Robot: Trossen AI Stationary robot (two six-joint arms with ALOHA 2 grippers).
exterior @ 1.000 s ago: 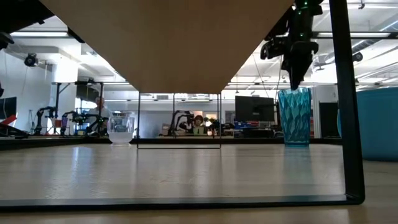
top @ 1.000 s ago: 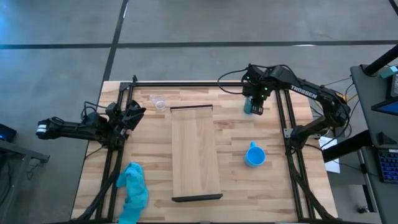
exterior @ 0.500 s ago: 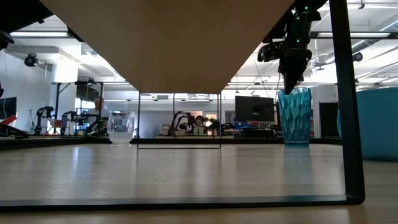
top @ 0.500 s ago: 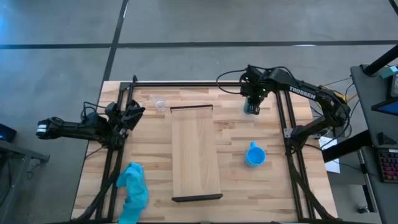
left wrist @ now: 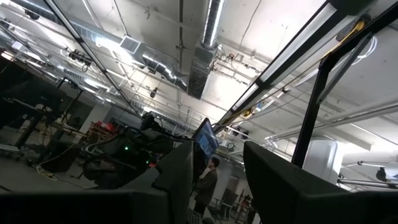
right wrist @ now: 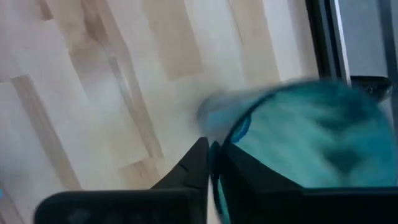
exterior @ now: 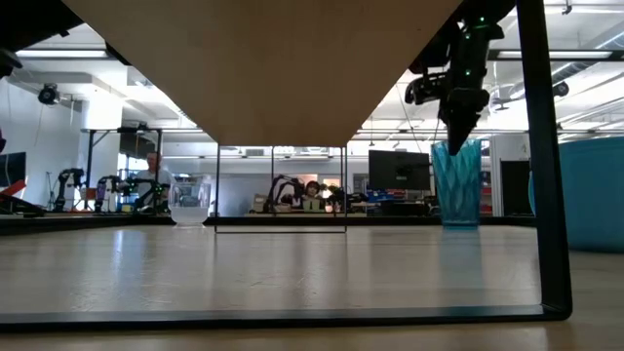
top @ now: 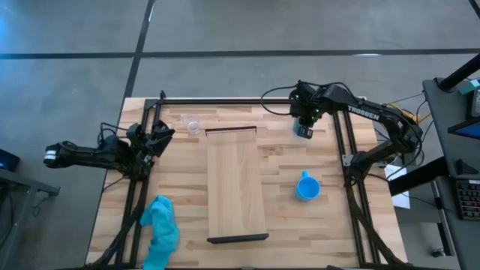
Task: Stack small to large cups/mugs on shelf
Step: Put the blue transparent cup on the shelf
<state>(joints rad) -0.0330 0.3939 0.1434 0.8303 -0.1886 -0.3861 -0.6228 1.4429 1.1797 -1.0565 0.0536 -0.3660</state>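
Note:
The teal tumbler stands near the table's far right on its base, slightly tilted in the low view. My right gripper is above it, shut on its rim, and also shows in the low view. The small clear cup stands near the far left end of the shelf. The blue mug stands on the table right of the shelf. My left gripper is open and empty at the table's left edge. My right gripper pinches the tumbler's rim between its two fingers, one finger outside the wall and the other inside. The fingers come from above, pointing down. The tumbler's base is on the table.
A light blue cloth lies at the table's near left corner. Dark frame posts stand at the table's left and right sides and a bar runs along the far edge. The shelf board shows overhead in the low view.
My right gripper has moved a little toward the table's far left above the tumbler. The tumbler's top has shifted with it, and the tumbler now stands slightly tilted, its base on the table.

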